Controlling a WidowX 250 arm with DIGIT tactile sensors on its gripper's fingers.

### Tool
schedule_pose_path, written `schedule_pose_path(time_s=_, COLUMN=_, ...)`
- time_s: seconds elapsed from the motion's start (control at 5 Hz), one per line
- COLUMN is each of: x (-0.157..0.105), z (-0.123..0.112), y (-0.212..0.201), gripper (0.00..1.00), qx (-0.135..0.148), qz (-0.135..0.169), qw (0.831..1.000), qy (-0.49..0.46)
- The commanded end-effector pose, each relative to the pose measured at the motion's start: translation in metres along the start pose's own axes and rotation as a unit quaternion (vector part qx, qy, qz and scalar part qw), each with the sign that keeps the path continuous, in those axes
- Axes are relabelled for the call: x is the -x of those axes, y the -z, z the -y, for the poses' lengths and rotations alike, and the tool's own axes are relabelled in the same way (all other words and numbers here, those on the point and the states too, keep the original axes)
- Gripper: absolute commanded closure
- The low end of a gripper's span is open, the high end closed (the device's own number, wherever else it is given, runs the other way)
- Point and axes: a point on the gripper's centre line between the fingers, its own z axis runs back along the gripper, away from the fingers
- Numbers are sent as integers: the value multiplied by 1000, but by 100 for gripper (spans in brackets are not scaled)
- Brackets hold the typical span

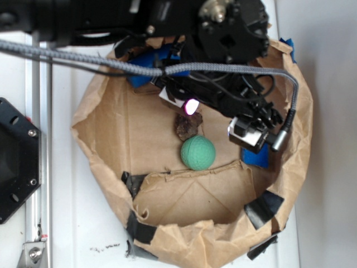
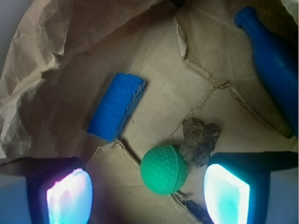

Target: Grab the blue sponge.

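Observation:
In the wrist view the blue sponge (image 2: 117,106) lies flat on the brown paper, up and to the left of centre, with nothing touching it. My gripper (image 2: 148,189) is open; its two glowing pads (image 2: 70,196) frame the bottom corners, well short of the sponge. A green ball (image 2: 164,169) shows between the fingers, on the paper below them. From the exterior camera only a blue corner of the sponge (image 1: 261,159) shows, under the wrist camera box. The gripper (image 1: 203,109) hangs above the bag's middle with one lit pad (image 1: 191,105) visible.
Everything sits in a torn brown paper bag (image 1: 95,139) with raised crumpled walls. A dark rough lump (image 2: 200,139) touches the ball. A smooth blue bottle (image 2: 271,65) lies at the far side. A paper flap (image 1: 189,195) folds up near the ball. Black tape (image 1: 262,206) patches the rim.

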Motion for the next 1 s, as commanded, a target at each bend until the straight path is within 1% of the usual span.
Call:
schedule_pose_path(time_s=0.0, x=-13, z=24, y=-19, gripper=0, qx=37, qz=30, qw=999, qy=17)
schedule_pose_path(time_s=0.2, x=-14, z=34, y=-13, gripper=0, qx=62, qz=41, qw=995, qy=61)
schedule_pose_path(time_s=0.4, x=-14, z=36, y=-10, gripper=0, qx=60, qz=48, qw=994, qy=71)
schedule_pose_path(time_s=0.6, x=-5, z=25, y=2, gripper=0, qx=36, qz=48, qw=994, qy=94)
schedule_pose_path(time_s=0.8, x=-4, z=9, y=19, gripper=0, qx=5, qz=42, qw=994, qy=104)
